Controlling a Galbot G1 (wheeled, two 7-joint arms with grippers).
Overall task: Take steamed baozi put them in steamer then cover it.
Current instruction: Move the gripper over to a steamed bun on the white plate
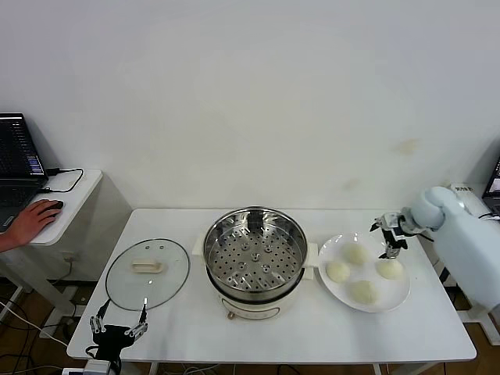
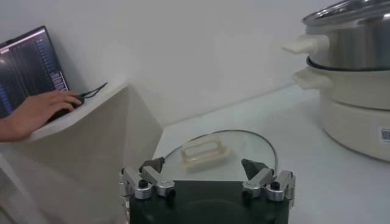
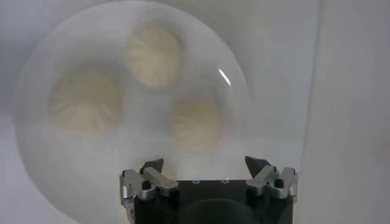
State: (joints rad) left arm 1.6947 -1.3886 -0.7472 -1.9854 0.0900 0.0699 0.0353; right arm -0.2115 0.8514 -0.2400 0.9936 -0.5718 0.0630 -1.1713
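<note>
Several cream-white baozi (image 1: 355, 253) lie on a white plate (image 1: 397, 291) to the right of the steamer (image 1: 255, 262), whose perforated tray is bare. My right gripper (image 1: 388, 234) hangs open over the plate's far right side, holding nothing. In the right wrist view its fingers (image 3: 205, 163) stand wide above the plate (image 3: 61, 170), with three baozi (image 3: 196, 123) below. The glass cover (image 1: 148, 273) lies flat to the left of the steamer. My left gripper (image 1: 119, 324) is open at the table's front left, just short of the cover (image 2: 216, 152). The steamer (image 2: 350, 79) stands beyond it.
A side desk (image 1: 74, 195) at the left carries a laptop (image 1: 17, 160), and a person's hand (image 1: 31, 220) rests on a mouse there. The white table's front edge (image 1: 273, 361) runs under the base of my left gripper. A plain wall stands behind.
</note>
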